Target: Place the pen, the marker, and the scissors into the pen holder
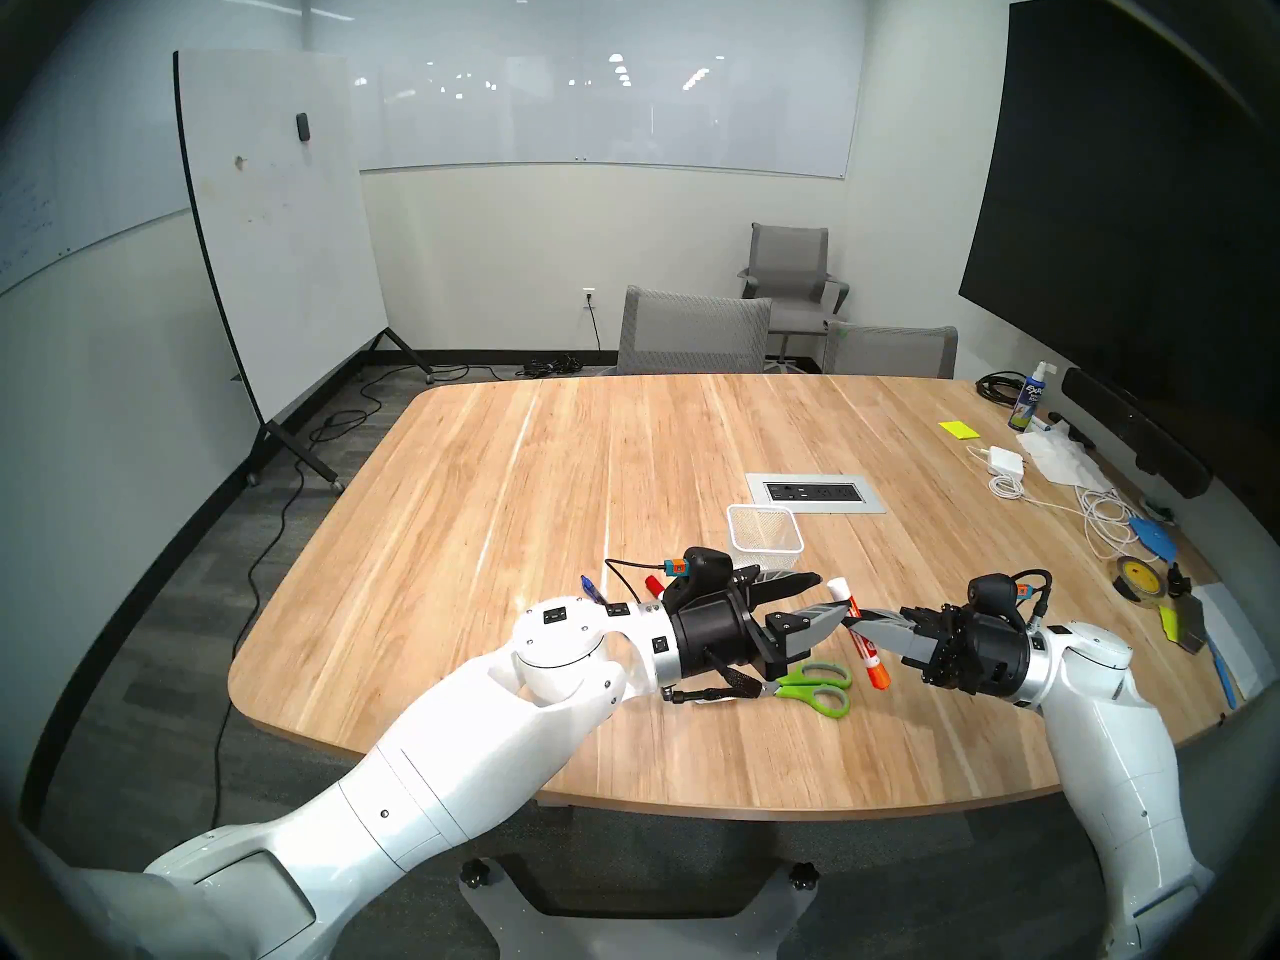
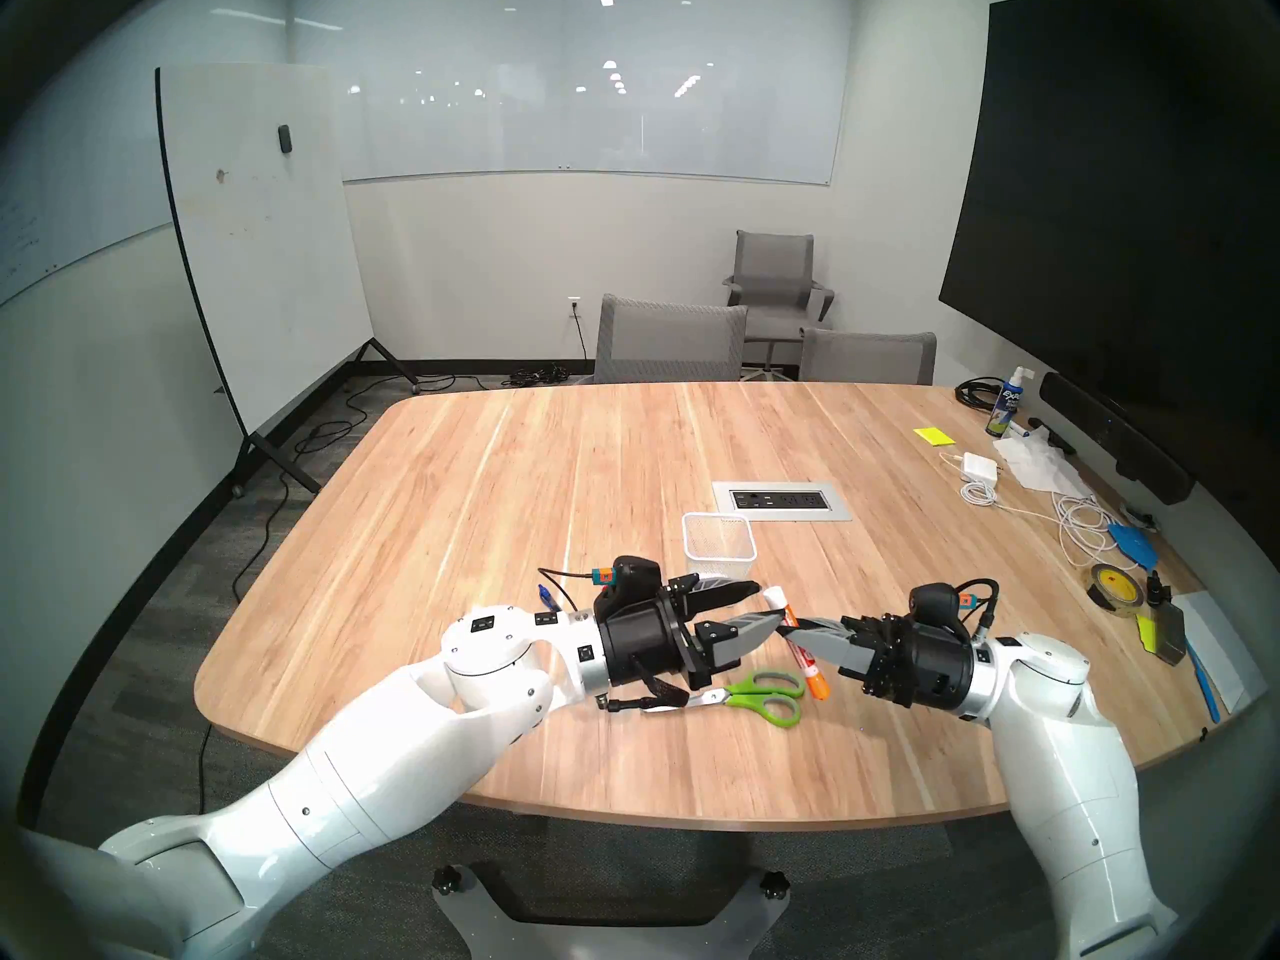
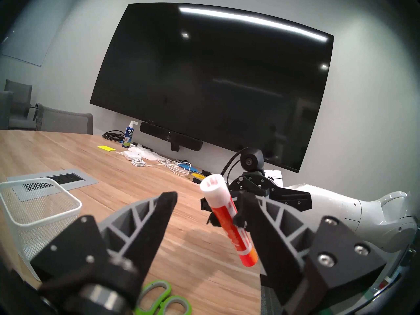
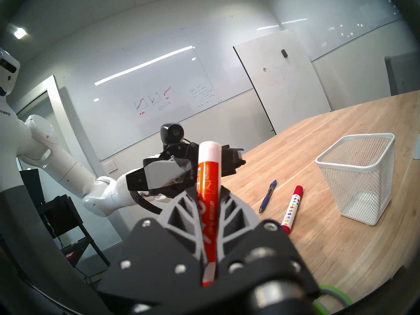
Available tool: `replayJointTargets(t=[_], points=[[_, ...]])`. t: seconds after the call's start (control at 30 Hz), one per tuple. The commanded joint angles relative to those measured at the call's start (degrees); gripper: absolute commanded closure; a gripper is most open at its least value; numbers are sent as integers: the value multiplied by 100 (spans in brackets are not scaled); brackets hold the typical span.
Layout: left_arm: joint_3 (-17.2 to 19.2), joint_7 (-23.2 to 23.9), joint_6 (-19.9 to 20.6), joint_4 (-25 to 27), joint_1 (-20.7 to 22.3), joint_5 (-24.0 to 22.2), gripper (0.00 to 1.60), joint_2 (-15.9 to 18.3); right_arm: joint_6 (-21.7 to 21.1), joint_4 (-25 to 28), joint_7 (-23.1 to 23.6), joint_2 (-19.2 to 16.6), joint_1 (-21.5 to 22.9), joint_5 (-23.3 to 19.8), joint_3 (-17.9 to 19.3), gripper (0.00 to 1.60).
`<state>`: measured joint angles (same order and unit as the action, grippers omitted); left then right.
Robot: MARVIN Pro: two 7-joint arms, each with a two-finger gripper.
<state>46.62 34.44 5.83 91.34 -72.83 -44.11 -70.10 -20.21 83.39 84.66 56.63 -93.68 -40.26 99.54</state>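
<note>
So the right gripper (image 1: 859,619) is clamped tight on an orange marker (image 1: 862,640) with a white cap, holding it up off the table (image 1: 485,467) around the middle of its barrel. The marker sits tilted: white cap up and toward the far side, orange end hanging down toward the near edge. In the right wrist view it runs straight up between the two fingers (image 4: 181,207), pinched on both sides.

The left gripper (image 1: 817,602) points across at it from the other side, jaws partly apart. From the left wrist camera, its right-hand finger (image 3: 268,219) sits just beside the marker's barrel, maybe touching, I can't tell for sure, while the other finger (image 3: 159,214) is clearly apart from it. So the marker's upper half lies between the left jaws, but they aren't gripping it.

Everything else is down on the table. The scissors (image 1: 817,688) lie flat right under the two grippers, green handles toward the robot's right. The blue pen (image 4: 268,196) and a second marker with red ends (image 4: 292,207) lie side by side near the pen holder (image 1: 765,537), partly hidden behind the left wrist in the head views. The pen holder stands upright just beyond the left gripper, nothing visible inside it.
</note>
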Motion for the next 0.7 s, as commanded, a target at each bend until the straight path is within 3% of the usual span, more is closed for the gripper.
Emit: replayJointTargets(t=[0.0, 0.13, 0.27, 0.67], points=[[-5, 42, -58, 59, 67, -10, 53, -102, 38, 64, 34, -64, -21, -120, -9, 160], [-13, 64, -63, 45, 76, -4, 53, -109, 62, 54, 34, -72, -22, -128, -23, 160], [-15, 72, -74, 34, 76, 2, 70, -117, 72, 58, 34, -77, -35, -133, -30, 160], [-30, 109, -109, -1, 91, 28, 82, -133, 128, 47, 34, -93, -50, -148, -71, 160]])
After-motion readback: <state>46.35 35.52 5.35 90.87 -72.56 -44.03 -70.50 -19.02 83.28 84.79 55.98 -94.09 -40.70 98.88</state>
